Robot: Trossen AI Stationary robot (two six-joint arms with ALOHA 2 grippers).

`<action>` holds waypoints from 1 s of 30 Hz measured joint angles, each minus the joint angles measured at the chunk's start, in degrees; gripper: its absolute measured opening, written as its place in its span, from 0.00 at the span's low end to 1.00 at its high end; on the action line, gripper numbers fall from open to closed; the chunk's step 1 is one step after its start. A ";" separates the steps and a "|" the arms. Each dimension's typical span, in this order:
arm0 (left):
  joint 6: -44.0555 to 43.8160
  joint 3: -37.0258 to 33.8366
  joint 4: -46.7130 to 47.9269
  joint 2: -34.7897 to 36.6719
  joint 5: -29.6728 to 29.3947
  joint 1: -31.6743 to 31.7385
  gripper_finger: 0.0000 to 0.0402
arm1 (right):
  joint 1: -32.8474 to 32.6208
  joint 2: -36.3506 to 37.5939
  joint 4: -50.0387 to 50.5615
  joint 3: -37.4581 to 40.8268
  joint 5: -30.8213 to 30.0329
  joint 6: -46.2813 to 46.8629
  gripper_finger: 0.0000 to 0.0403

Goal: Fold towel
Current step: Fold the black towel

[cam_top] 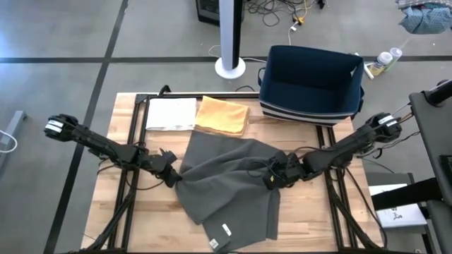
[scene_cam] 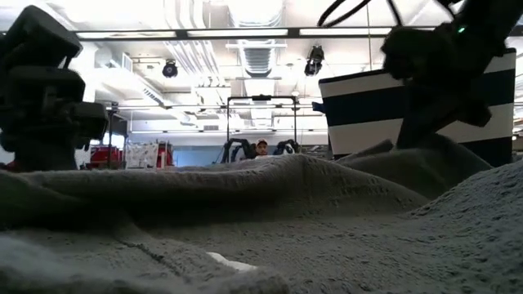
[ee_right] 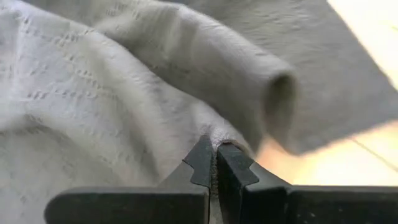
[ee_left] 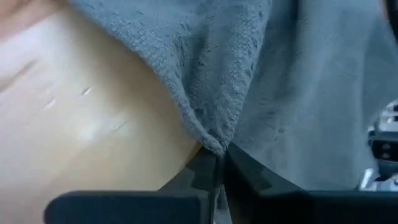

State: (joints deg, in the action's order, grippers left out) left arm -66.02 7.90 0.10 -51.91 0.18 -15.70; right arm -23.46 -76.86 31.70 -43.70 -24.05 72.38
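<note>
A grey towel (cam_top: 226, 183) lies rumpled across the middle of the wooden table (cam_top: 141, 219), with a white label (cam_top: 226, 229) near its near edge. In the low view the towel (scene_cam: 261, 204) fills the foreground. My left gripper (cam_top: 174, 178) is at the towel's left edge, shut on it. My right gripper (cam_top: 274, 180) is over the towel's right part, shut on a raised ridge of cloth. Both show shut on cloth in the wrist views: left gripper (ee_left: 219, 165), right gripper (ee_right: 215, 163). My left gripper pinches the towel's left edge (ee_left: 214, 142) between its two fingertips, slanting down from the table's left side. The cloth bunches into a pointed fold at the tips, and the rest of it lies on the table. My right gripper pinches a gathered fold (ee_right: 214, 135) in the towel's right part between its two fingers, slanting down from the table's right. The cloth rises into a ridge at the tips; a rolled edge (ee_right: 277, 102) lies beside it, and the rest rests on the table.
At the far edge lie a folded orange cloth (cam_top: 222, 115) and a white sheet (cam_top: 171, 113). A dark blue bin with a striped base (cam_top: 311, 83) stands at the far right. Bare wood shows to the left and right of the towel.
</note>
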 joint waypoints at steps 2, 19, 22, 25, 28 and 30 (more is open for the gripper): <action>0.07 0.04 0.14 0.01 -0.04 0.00 0.09 | -1.54 1.75 2.81 0.02 -0.22 1.96 0.01; 0.99 -0.17 -3.80 -3.30 -1.58 0.00 0.48 | -9.34 -0.45 11.08 0.11 6.06 14.74 0.01; -0.74 -0.19 -4.48 -5.21 -3.18 0.00 0.46 | -9.31 -0.50 10.85 0.11 6.03 15.09 0.01; -2.04 -0.33 -6.67 -7.80 -3.53 0.00 0.41 | -9.31 -0.50 10.85 0.13 6.04 15.02 0.01; -0.91 -0.55 -10.48 -9.71 -2.67 0.07 0.34 | -9.31 -0.50 10.83 0.13 6.02 14.82 0.01; 0.93 -0.59 -12.39 -10.34 -2.19 0.02 0.27 | -9.31 -0.50 10.81 0.13 4.90 14.80 0.01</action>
State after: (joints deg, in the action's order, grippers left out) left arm -65.09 7.31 -12.29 -62.25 -2.01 -15.68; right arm -32.77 -77.36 42.51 -43.57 -19.15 87.18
